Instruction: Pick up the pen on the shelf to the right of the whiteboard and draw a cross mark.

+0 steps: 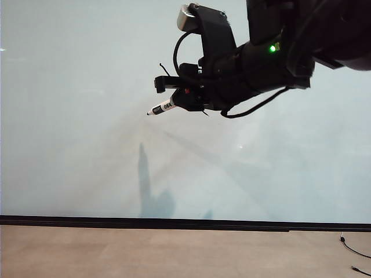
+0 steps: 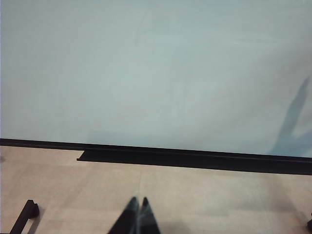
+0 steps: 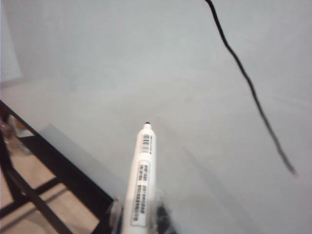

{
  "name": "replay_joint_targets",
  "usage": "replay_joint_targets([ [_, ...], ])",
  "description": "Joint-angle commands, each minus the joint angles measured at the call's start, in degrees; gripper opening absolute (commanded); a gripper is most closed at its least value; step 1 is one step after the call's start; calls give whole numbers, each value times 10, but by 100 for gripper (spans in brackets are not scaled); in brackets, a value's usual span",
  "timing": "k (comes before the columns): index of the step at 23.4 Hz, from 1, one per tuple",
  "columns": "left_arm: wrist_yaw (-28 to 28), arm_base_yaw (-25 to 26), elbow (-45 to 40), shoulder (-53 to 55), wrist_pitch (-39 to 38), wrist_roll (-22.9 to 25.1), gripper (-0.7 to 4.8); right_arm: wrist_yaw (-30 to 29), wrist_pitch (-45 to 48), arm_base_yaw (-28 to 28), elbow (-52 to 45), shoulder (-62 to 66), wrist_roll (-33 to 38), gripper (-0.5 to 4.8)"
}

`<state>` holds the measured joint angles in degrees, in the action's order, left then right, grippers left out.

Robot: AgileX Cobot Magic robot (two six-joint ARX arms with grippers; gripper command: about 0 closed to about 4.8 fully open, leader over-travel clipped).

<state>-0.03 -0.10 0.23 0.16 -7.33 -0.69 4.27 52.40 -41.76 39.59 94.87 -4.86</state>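
One stroke drawn, pen lifted

My right gripper (image 1: 184,101) clamps the pen (image 3: 141,185), tip aimed at the whiteboard (image 1: 69,116) beside one black stroke (image 3: 248,83), ready for crossing; my left gripper (image 2: 137,214) rests closed, empty.

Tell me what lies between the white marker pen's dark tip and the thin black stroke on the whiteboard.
Only bare pale whiteboard, seen in the right wrist view; the right gripper holds the pen, its tip short of the wavy black stroke.
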Motion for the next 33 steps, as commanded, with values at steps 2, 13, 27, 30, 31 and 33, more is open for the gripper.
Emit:
replay_joint_targets([
  [2, 2, 0, 2, 0, 5, 2, -5, -2, -40, 19, 41, -3, -33, -5],
  [13, 2, 0, 2, 0, 5, 2, -5, 43, -69, 28, 60, -17, -59, -5],
  [27, 2, 0, 2, 0, 5, 2, -5, 84, -137, 35, 56, -103, -84, -5],
  [30, 2, 0, 2, 0, 5, 2, -4, 92, -147, 35, 56, -116, -87, -5],
  [31, 2, 0, 2, 0, 5, 2, -5, 95, -152, 35, 56, -121, -88, -5],
  [33, 2, 0, 2, 0, 5, 2, -5, 103, -163, 35, 56, -130, -91, -5],
])
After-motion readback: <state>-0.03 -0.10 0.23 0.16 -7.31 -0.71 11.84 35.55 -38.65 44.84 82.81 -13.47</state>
